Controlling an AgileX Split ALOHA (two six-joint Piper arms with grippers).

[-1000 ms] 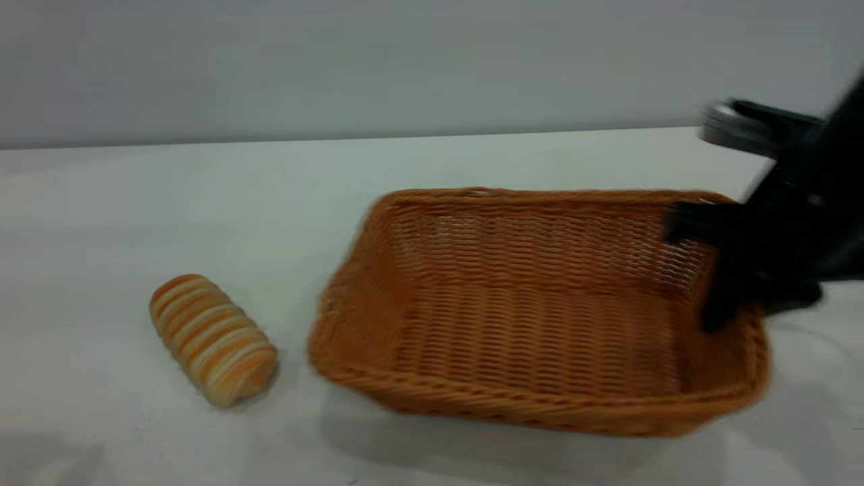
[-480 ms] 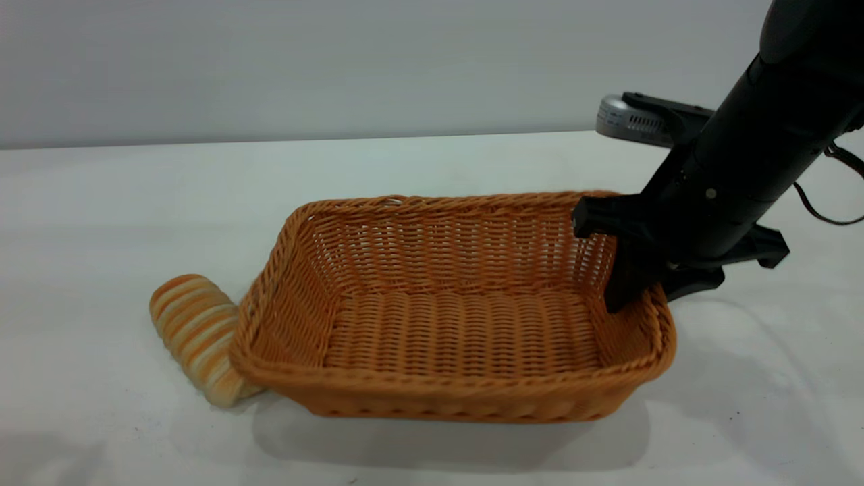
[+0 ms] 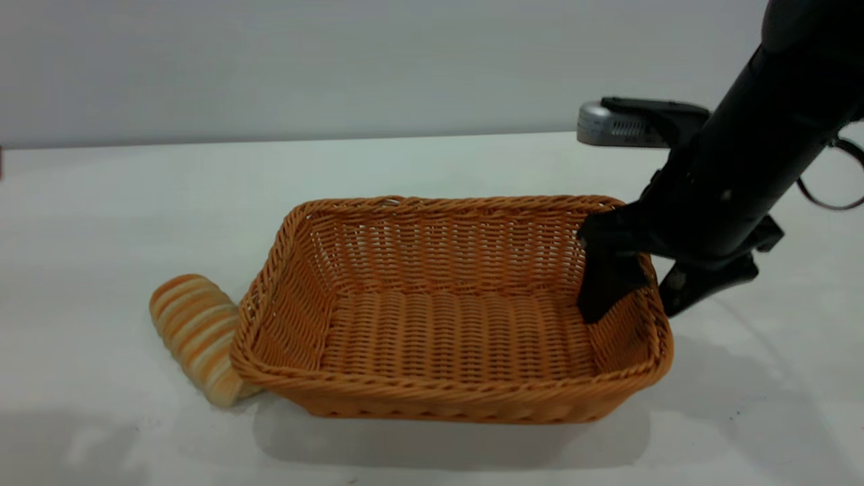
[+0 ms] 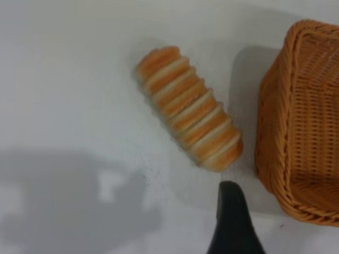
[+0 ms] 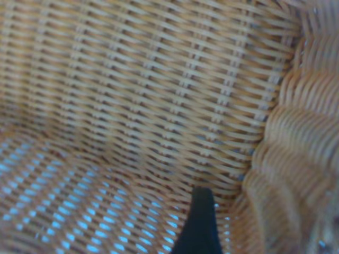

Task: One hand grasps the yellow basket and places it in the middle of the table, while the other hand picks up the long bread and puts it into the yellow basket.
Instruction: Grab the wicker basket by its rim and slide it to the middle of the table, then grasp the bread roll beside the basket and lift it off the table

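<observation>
The yellow basket (image 3: 432,395) stands in the middle of the table (image 3: 121,202). Its left corner stands just short of the long bread (image 3: 192,331) and hides part of it. My right gripper (image 3: 628,312) straddles the basket's right wall, open, with one finger (image 3: 601,290) inside and one outside, both a little apart from the weave. The right wrist view shows the inner finger (image 5: 201,222) over the basket (image 5: 159,106) floor beside the wall. My left gripper (image 4: 233,222) hovers high above the table, its camera looking down on the bread (image 4: 188,123) and the basket (image 4: 299,132) corner.
The right arm slants in from the upper right, with a silver-grey wrist camera (image 3: 611,125) above the table's far edge and a cable loop (image 3: 837,196) behind it. A grey wall backs the table. A shadow lies on the table at the near left.
The right gripper carried the basket leftward until it was just beside the bread, set it down, and its jaws have spread off the right wall. A shadow has grown at the near left.
</observation>
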